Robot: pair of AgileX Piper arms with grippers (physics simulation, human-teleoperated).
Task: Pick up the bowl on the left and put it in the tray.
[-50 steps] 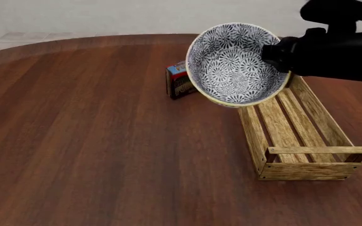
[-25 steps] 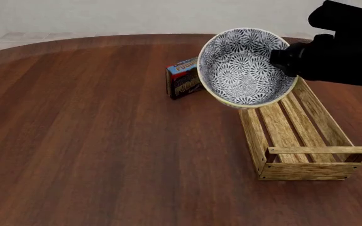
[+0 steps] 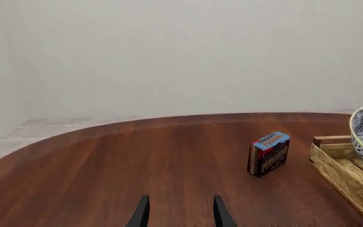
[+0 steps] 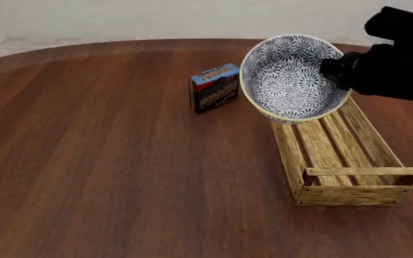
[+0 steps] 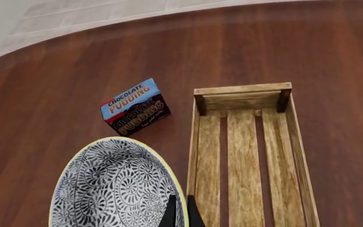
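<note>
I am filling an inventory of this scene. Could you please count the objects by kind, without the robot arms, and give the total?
Bowls: 1, the bowl, blue-and-white
Wooden crates: 1, the tray
Boxes: 1, the chocolate pudding box
Total: 3

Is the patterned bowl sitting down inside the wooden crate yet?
No, the bowl hangs tilted in the right gripper above the tray's far end.

Just a big dark reddish wood table (image 4: 106,161) with a curved far edge, plain off-white wall (image 3: 181,52) behind, pale tiled floor (image 3: 49,125), flat even lighting.
</note>
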